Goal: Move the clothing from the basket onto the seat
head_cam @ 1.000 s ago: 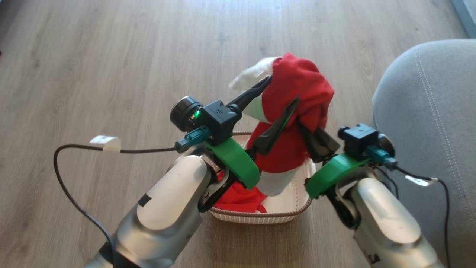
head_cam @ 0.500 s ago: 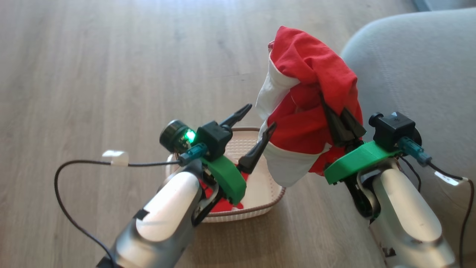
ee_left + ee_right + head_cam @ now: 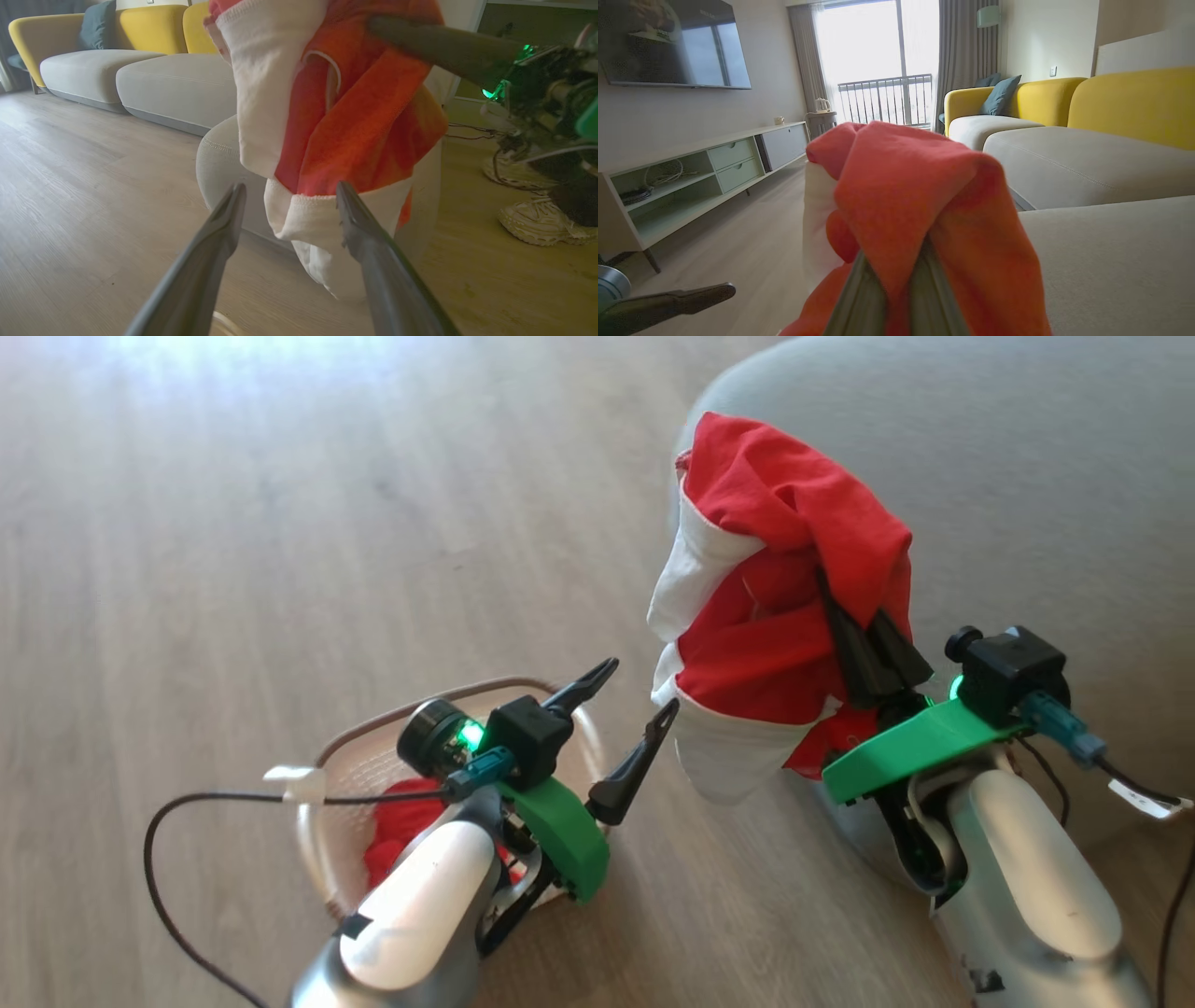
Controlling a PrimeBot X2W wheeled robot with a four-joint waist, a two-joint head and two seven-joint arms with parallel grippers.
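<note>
A: Head view: right gripper [image 3: 854,625] clamps the clothing [image 3: 775,523], raised beside the seat [image 3: 1027,476]. Left gripper [image 3: 642,685] is spread and empty, near the basket [image 3: 373,723].

B: Left wrist view: the white hem hangs at its fingers [image 3: 373,242] and may snag. Right wrist view: the pinched fold could slip.

No text, brand, number or sign can be read. A white cable tag [image 3: 295,782] is seen behind the left fingers [image 3: 635,770], and a second white cable tag [image 3: 1145,800] behind the right fingers [image 3: 864,653]; any print on them is too small to be made out
</note>
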